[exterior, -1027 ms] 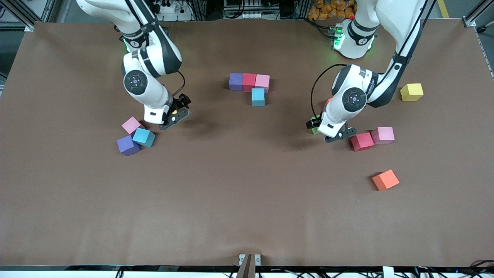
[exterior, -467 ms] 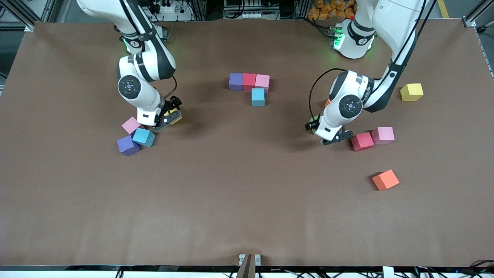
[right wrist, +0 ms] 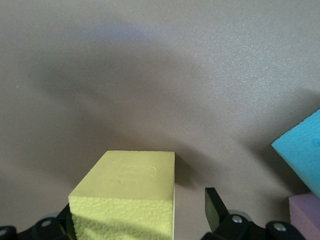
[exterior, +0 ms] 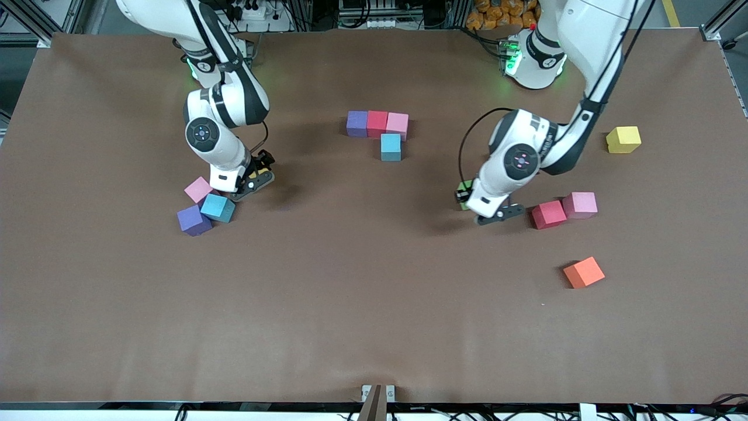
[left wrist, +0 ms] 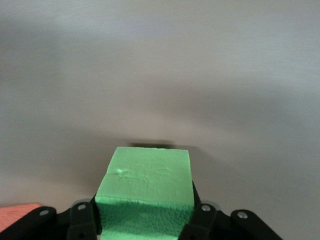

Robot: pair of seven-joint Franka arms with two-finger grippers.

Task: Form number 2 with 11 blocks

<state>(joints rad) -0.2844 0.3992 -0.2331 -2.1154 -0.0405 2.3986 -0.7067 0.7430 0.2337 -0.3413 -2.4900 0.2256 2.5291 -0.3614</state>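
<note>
Fourteen blocks show on the brown table (exterior: 374,304): three pink, two purple, two red, two blue, two yellow, one green and two orange.

The left gripper (left wrist: 145,222) is clamped on the green block (left wrist: 147,175), a finger pressed to each side. The right gripper (right wrist: 140,220) stands spread around a yellow block (right wrist: 130,185), with a gap at one finger.

Between the two grippers, well apart from each, lies the number 2 (exterior: 383,126), four cubes so far. A purple cube (exterior: 356,123), red cube (exterior: 377,123) and pink cube (exterior: 397,123) touch in a row. One blue cube (exterior: 390,147) sits against the pink cube on the side nearer the front camera.

Just beside the right gripper three more cluster: a loose pink block (exterior: 198,189), a loose blue block (exterior: 217,207) and a loose purple block (exterior: 193,220).

Near the left gripper, toward the left arm's end of the table, a second red block (exterior: 548,214) touches a third pink block (exterior: 579,204). One orange block (exterior: 583,272) lies nearer the front camera than that pair. The second yellow block (exterior: 623,139) sits well apart from the left gripper, toward the same end.
</note>
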